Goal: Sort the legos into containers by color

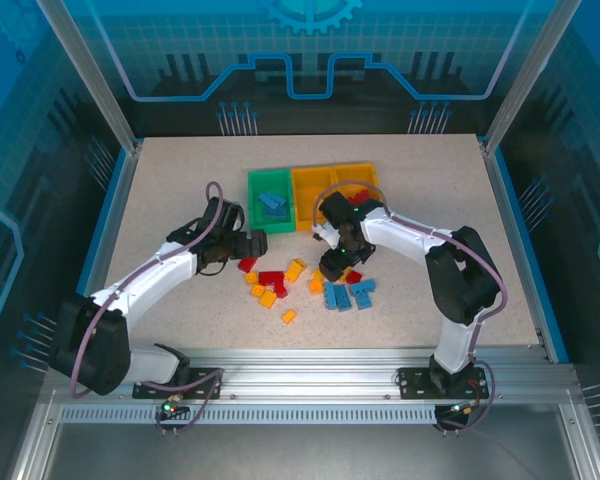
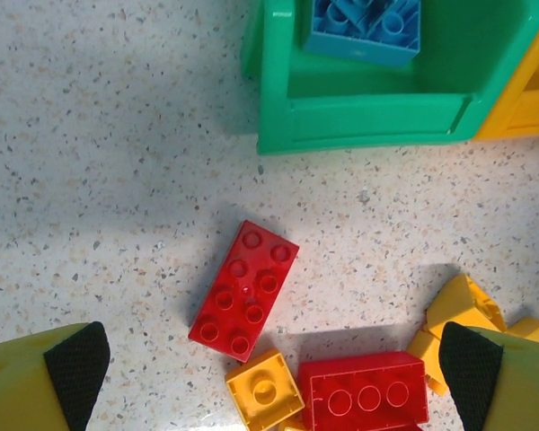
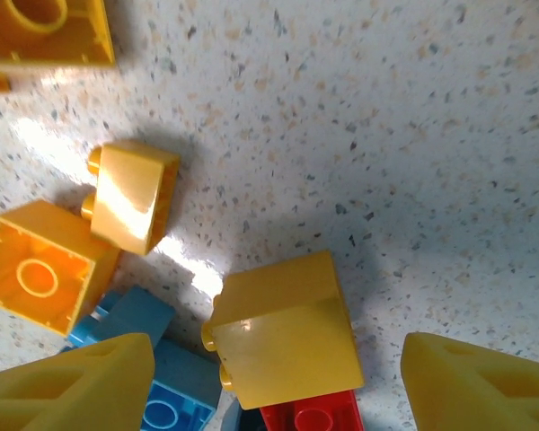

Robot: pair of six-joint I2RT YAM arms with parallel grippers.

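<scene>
green bin (image 2: 368, 121) has blue bricks (image 2: 364, 27) in it, 2 orange bins (image 1: 310, 195) joined to it. both jaws wide open, holding nothing

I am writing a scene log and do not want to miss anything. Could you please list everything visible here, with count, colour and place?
Table: one, speckled beige, under everything.
Green bin: one, at the left end of the joined row at the far middle of the table.
Orange bins: two, joined to the right of the green one.
Sorted blue bricks: a few, inside the green bin.
Red bricks: about four, loose in front of the bins.
Yellow bricks: about eight, mixed in with the red ones.
Loose blue bricks: about four, on the near right of the pile.
Left gripper: one, open, above the red bricks.
Right gripper: one, open, above a yellow brick.
</scene>
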